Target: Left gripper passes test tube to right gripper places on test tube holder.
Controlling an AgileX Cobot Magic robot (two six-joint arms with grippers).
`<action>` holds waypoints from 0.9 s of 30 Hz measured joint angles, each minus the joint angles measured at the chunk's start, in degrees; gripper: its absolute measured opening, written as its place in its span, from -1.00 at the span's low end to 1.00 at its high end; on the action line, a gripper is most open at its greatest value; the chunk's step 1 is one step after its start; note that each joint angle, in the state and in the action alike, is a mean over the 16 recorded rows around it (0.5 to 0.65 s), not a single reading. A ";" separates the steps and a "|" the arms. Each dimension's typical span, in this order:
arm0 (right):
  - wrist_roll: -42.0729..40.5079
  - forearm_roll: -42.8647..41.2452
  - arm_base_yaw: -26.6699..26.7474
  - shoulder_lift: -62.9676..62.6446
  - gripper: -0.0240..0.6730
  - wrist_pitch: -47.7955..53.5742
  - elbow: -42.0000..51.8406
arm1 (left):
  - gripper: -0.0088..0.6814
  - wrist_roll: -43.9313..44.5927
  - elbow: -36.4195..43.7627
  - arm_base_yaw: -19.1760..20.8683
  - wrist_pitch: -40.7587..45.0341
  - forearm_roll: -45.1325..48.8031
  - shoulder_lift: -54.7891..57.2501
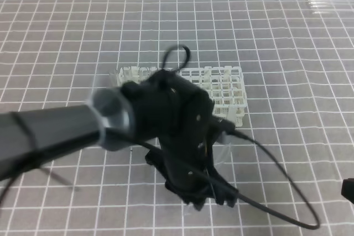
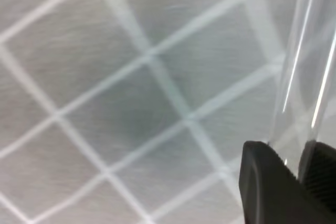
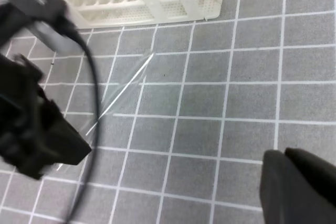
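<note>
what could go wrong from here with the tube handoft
1. The left end effector grips the test tube only near one end, so the long free length may swing or slip.
2. The right end effector sits well away from the tube, and clear glass is hard to see against the grid mat, so its approach may miss.
3. The left arm's cable loops close by and could snag.

The test tube holder (image 1: 221, 89) is standing on the gridded table (image 1: 287, 53), behind the left gripper (image 1: 207, 194), which is covering the holder's left part in the high view. The test tube (image 3: 123, 90) is sitting between that gripper's fingers (image 2: 268, 187), slanting toward the holder. The right gripper (image 3: 299, 182) is sitting well apart to the right
</note>
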 joint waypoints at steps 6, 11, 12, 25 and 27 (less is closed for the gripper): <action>0.00 0.40 0.00 0.52 -0.97 2.66 -0.66 | -0.85 3.67 1.88 -0.05 -3.80 -0.80 -8.32; -0.03 1.05 0.00 2.31 -0.97 5.51 -2.55 | -0.83 4.90 7.75 0.18 -10.42 1.05 -17.10; -0.10 1.24 0.00 2.88 -0.97 6.13 -3.10 | -0.85 4.63 9.59 0.31 -12.52 1.60 -18.94; -6.89 8.23 4.26 17.93 -0.97 10.53 -15.44 | -0.91 -3.31 39.56 3.25 -46.03 3.98 -38.63; -7.87 8.83 6.79 20.85 -0.97 9.99 -17.99 | -0.93 -4.38 43.12 3.67 -50.74 3.86 -40.18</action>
